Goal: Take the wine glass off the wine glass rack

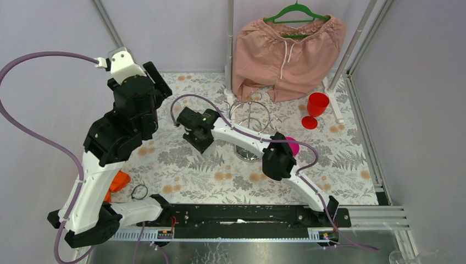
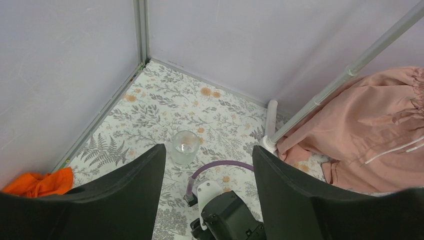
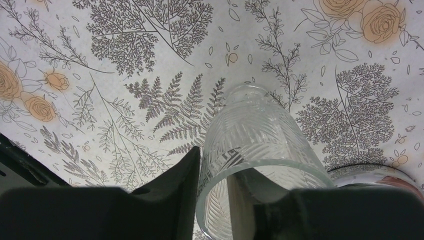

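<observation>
The wine glass (image 3: 260, 135) stands upright on the worktop (image 1: 340, 165), off the rack (image 1: 250, 113) and near it. Our right hand (image 3: 225, 175) straddles its rim wall, fingers close in; we cannot tell whether it grips. Our left hand (image 2: 209, 150) hangs wide open and empty, seemingly to stay clear.

We find the chrome wire rack (image 1: 246, 156) mid-table, the red plastic goblet (image 1: 315, 108) at its three o'clock, the clear patterned glass (image 3: 255, 150) at its nine o'clock.
</observation>
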Tool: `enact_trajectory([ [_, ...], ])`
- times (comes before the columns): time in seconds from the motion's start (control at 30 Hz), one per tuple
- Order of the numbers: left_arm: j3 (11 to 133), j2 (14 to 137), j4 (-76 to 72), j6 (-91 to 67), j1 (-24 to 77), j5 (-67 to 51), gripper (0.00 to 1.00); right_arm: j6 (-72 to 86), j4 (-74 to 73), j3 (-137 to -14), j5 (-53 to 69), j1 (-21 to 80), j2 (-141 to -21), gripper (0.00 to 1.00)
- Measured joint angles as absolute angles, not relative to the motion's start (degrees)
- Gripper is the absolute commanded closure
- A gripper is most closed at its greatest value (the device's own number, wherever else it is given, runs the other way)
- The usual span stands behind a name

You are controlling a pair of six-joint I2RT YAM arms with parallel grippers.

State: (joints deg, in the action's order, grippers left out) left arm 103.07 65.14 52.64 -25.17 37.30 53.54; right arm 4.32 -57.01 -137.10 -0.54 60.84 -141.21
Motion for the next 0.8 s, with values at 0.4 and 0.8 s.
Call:
enact_trajectory([
  [0.4,102.9,65.1,52.2,-25.1,37.3,53.5,0.27,4.3,-57.5,-137.1,-0.6,60.8,-139.8,0.46],
  [0.8,102.5,64.9,52.2,-25.1,37.3,53.5,0.26,4.5,-57.2,-136.7,-0.6,60.9,-132.6,0.46],
])
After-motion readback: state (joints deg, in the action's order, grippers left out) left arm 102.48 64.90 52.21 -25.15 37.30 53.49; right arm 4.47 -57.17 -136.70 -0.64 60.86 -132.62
